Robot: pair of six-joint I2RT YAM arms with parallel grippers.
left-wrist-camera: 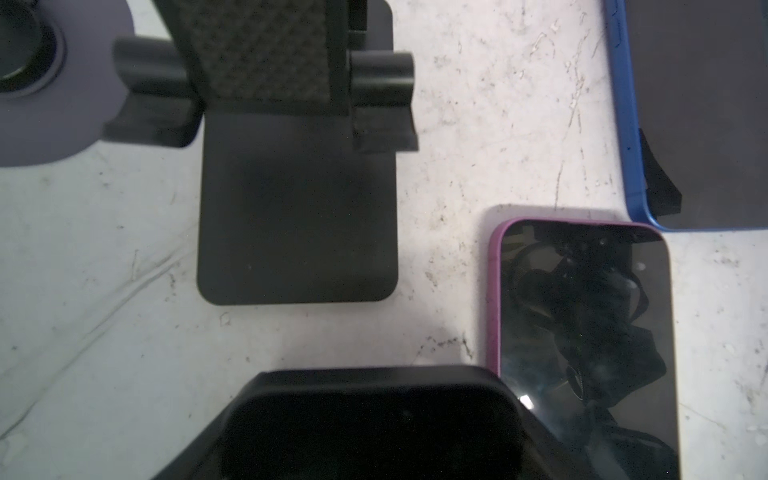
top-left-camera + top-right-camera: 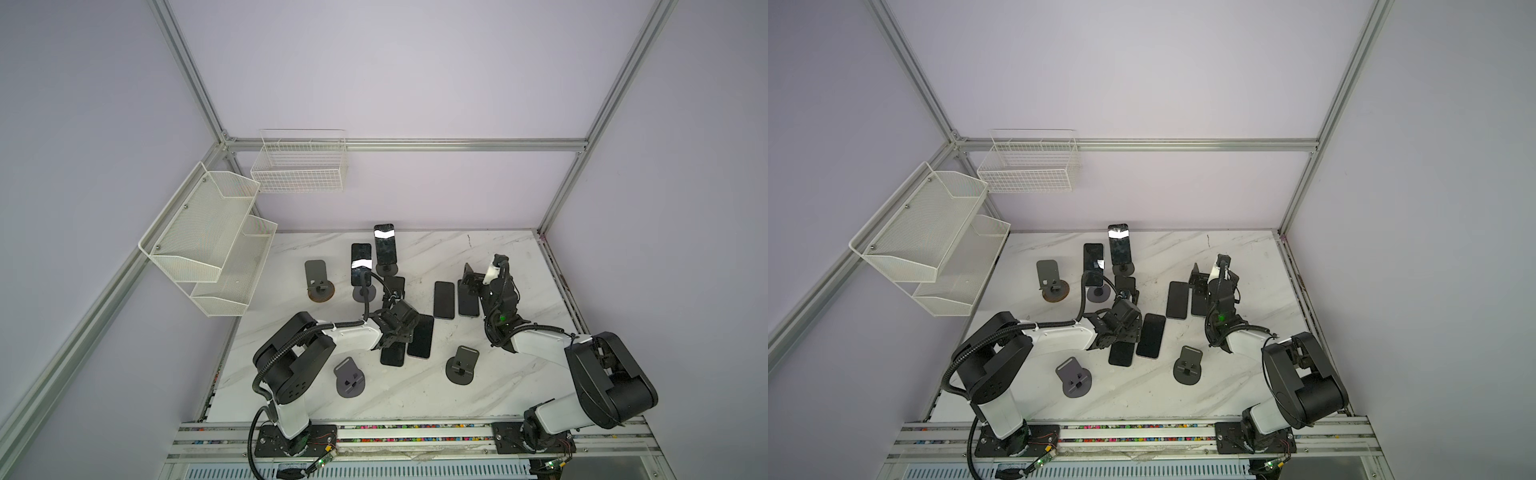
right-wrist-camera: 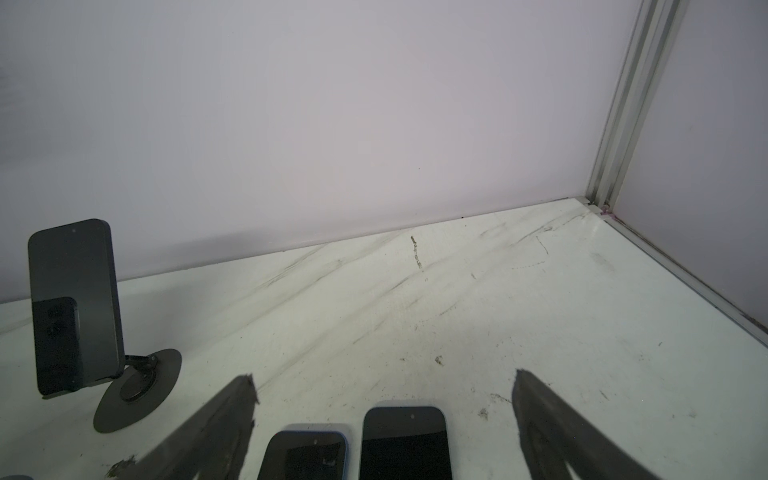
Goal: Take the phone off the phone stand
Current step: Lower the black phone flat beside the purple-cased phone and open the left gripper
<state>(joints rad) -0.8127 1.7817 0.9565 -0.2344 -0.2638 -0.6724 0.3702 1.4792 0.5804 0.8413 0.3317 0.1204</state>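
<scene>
Beyond the left gripper [image 2: 390,338], whose grip cannot be told, the phone [image 2: 360,264] is seen propped upright on its phone stand [image 2: 357,296], farther from the wide-spread, empty right gripper [image 3: 384,378].

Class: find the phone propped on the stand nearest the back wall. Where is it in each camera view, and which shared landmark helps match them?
In both top views: the rear phone stands back-centre, glare across its top.
Left wrist: not in it.
Right wrist: at the far left, leaning back.
Shared landmark: the round stand base under it.
</scene>
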